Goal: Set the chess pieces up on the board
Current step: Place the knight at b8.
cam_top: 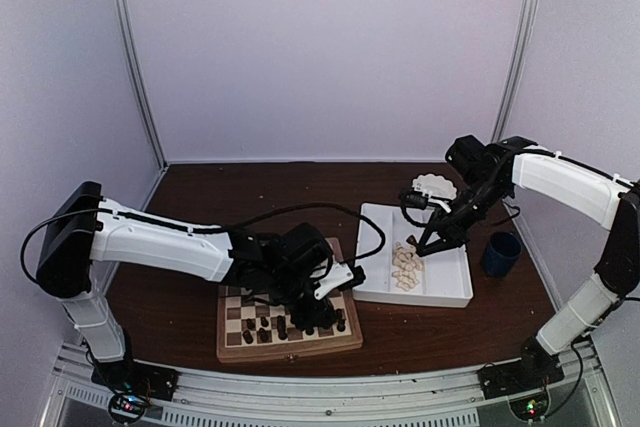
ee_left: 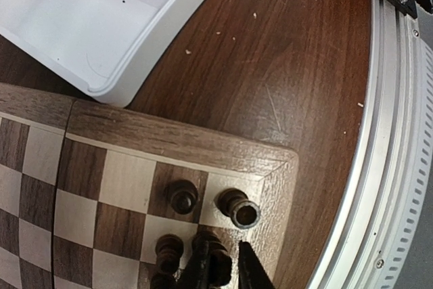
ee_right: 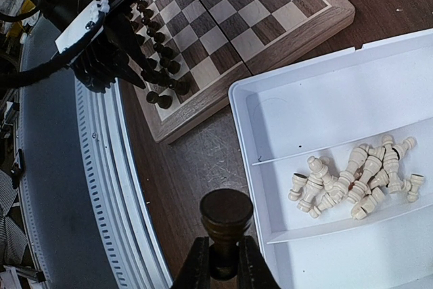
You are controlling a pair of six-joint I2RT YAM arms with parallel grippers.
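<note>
The board [cam_top: 232,347] lies at the near left, with dark chess pieces [cam_top: 265,327] lined along its two near rows. My left gripper [ee_left: 222,262] is down at the board's near right corner. Its jaws stand slightly apart around a dark piece [ee_left: 218,270] that stands on its square, with a thin gap on the right side. A dark rook [ee_left: 240,209] and a pawn [ee_left: 181,195] stand just beyond. My right gripper [ee_right: 224,248] hangs over the white tray [ee_right: 318,99], shut on a dark brown piece [ee_right: 225,214] whose base faces the camera. Cream pieces [ee_right: 352,177] lie heaped in the tray.
A blue cup [cam_top: 500,253] stands right of the tray [cam_top: 445,292]. A white scalloped object [cam_top: 435,187] sits behind the tray. The metal rail [cam_top: 320,392] runs along the table's near edge, close to the board's frame [ee_left: 169,133]. Grey walls enclose the back and sides.
</note>
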